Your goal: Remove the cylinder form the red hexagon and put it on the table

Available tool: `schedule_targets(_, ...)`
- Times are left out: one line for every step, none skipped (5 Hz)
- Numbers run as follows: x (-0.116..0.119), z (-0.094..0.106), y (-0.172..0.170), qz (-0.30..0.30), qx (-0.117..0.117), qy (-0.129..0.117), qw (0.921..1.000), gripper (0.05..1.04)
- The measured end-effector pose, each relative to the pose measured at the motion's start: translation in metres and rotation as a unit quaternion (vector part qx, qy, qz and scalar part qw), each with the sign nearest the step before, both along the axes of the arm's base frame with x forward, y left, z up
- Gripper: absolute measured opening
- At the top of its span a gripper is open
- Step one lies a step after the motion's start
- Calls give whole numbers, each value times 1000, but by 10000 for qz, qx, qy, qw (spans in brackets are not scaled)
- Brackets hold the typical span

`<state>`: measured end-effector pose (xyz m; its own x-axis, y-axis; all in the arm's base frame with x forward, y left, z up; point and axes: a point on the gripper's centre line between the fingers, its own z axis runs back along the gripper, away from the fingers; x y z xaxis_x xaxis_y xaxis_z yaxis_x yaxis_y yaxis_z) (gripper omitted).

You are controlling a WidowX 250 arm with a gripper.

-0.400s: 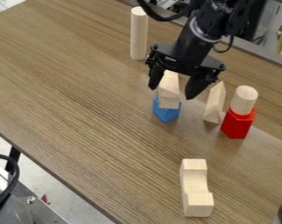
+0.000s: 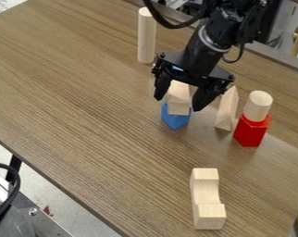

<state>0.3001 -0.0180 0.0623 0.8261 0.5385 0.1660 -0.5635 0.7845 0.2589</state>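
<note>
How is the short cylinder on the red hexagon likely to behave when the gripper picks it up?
The short cylinder looks like plain wood, so it should stay stiff and probably be light. Its round side may roll if laid down. It stands loosely, it seems, on the red hexagon, so a sideways bump could tip it.

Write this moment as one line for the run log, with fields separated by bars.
gripper open, near blue block | short cylinder upright on red hexagon | removal not yet done

I saw open table [image 2: 102, 129] in front of the red hexagon [image 2: 250, 133]; a wooden wedge [image 2: 226, 112] crowded one side.
</note>
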Motion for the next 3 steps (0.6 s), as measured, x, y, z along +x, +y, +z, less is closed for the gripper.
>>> schedule_targets(0,13,2,69,-27,-150,9999,1000)
schedule_targets(0,14,5,139,-114,-160,9997,1000)
schedule_targets(1,13,9,37,-771,-266,9967,1000)
